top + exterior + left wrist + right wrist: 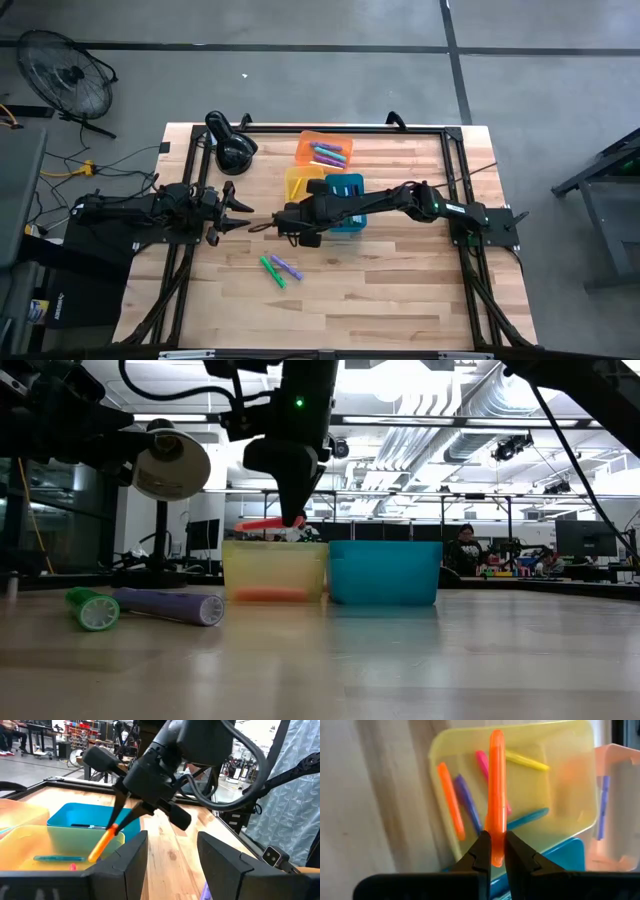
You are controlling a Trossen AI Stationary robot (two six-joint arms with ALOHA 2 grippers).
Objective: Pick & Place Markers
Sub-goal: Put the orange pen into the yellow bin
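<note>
Pale wooden tabletop (400,290) carries three translucent trays bunched together: orange tray (325,150) farthest back, yellow tray (560,785) and blue tray (385,572) side by side. The left tool (240,212) waits over the tabletop's left part, fingers spread wide. The right tool (494,851) hangs above the yellow tray, pinched narrow on an orange marker (497,795) that juts out over it. Inside that tray lie orange, purple, pink, yellow and blue markers. On bare wood near the front, a green marker (92,608) and a purple marker (170,605) lie touching.
</note>
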